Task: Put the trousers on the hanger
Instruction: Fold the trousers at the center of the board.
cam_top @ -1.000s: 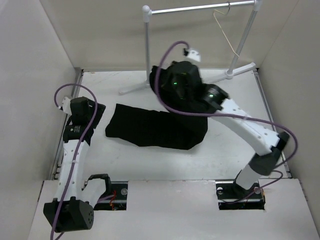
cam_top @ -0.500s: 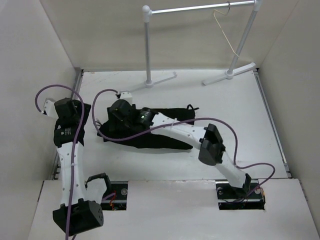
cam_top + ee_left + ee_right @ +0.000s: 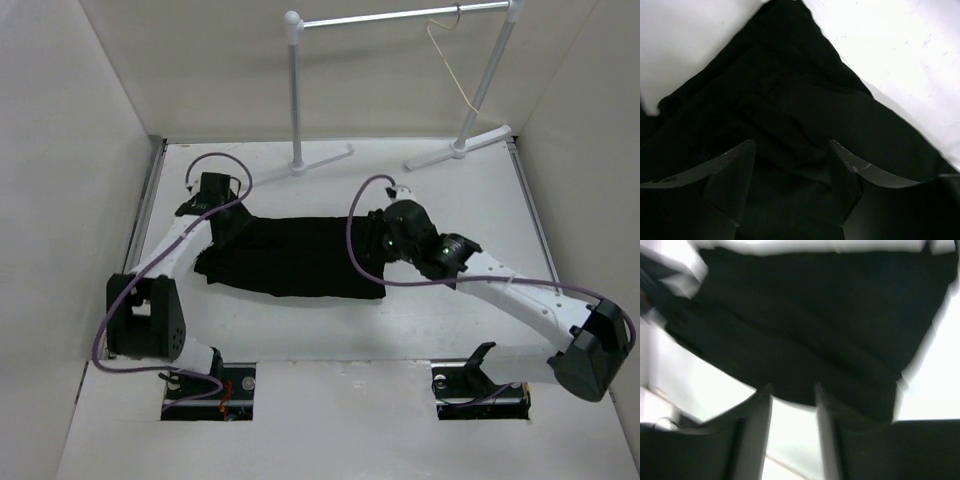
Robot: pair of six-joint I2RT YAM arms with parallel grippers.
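The black trousers [image 3: 295, 255] lie spread flat across the middle of the table. My left gripper [image 3: 222, 220] is at their left end. In the left wrist view its jaws [image 3: 790, 150] stand part open with black fabric [image 3: 790, 90] between and below them. My right gripper [image 3: 383, 240] is at the trousers' right end. In the right wrist view it [image 3: 791, 392] is open, with white table in the gap and the trousers' edge [image 3: 805, 330] just past the tips. The cream hanger [image 3: 452, 62] hangs from the rail at the back right.
The white-and-silver rail stand [image 3: 295, 95] stands at the back, its feet on the table [image 3: 470, 200]. Pale walls close the left, back and right sides. Purple cables loop off both wrists.
The right gripper had the trousers bunched up near the rail, then reached across to their left end. It is now at their right end. The trousers lie flat. The left arm has swung onto their left end.
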